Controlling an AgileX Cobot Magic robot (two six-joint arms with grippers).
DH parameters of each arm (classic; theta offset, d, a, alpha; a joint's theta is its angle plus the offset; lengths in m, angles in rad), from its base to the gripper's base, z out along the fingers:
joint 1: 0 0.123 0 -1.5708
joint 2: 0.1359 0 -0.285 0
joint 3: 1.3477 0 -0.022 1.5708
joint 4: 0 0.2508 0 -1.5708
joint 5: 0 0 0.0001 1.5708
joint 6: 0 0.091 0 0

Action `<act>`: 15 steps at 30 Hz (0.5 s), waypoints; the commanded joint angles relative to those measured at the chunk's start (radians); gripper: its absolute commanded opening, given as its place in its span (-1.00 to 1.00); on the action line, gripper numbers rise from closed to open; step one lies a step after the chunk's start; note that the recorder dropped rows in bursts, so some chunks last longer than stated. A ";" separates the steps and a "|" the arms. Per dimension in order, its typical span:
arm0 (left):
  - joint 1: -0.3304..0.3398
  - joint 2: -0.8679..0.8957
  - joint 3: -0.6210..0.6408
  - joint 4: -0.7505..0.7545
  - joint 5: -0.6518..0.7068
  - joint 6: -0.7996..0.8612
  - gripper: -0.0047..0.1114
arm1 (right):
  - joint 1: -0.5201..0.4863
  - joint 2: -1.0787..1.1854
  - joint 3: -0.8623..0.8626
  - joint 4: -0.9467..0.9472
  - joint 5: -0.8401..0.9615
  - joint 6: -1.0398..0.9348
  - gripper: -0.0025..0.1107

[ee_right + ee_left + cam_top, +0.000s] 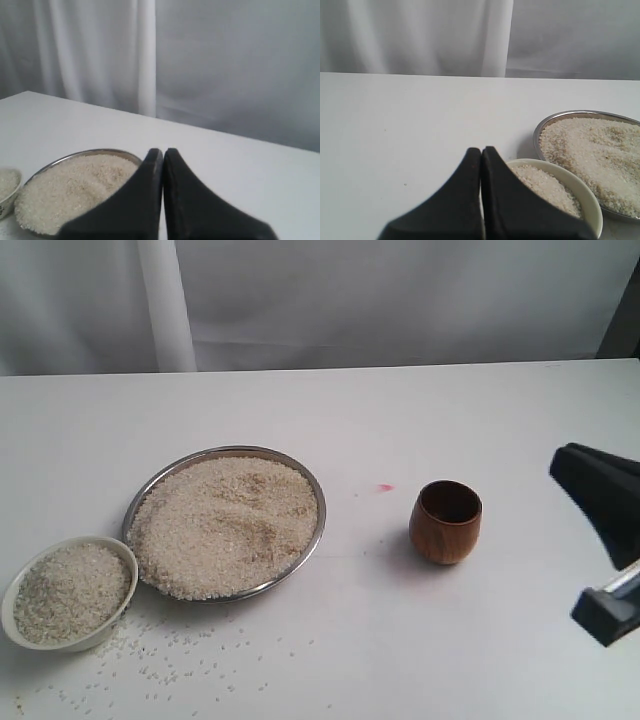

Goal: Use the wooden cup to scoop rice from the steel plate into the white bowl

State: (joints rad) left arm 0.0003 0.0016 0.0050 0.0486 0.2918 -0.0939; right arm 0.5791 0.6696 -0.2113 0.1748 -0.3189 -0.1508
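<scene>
The steel plate (314,483) sits left of centre, heaped with rice (225,525). At its lower left stands the white bowl (14,622), full of rice (72,590). The wooden cup (446,523) stands upright and empty, right of the plate. My right gripper (598,498) is at the right edge, apart from the cup. In the right wrist view the right gripper (163,151) is shut on nothing, with the plate (90,152) beyond it. The left gripper (481,150) is shut and empty beside the bowl (585,192) and the plate (580,114); it is out of the exterior view.
Loose grains (190,655) lie scattered on the white table in front of the bowl and plate. A small pink mark (385,487) sits between plate and cup. A white curtain (320,295) hangs behind the table's far edge.
</scene>
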 commanded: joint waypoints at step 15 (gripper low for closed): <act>-0.005 -0.002 -0.005 -0.005 -0.007 -0.002 -0.92 | -0.161 -0.506 0.079 -0.131 0.250 -0.029 -0.96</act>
State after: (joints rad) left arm 0.0003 0.0016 0.0050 0.0486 0.2918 -0.0939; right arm 0.4289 0.2030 -0.1684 0.0585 -0.0801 -0.1720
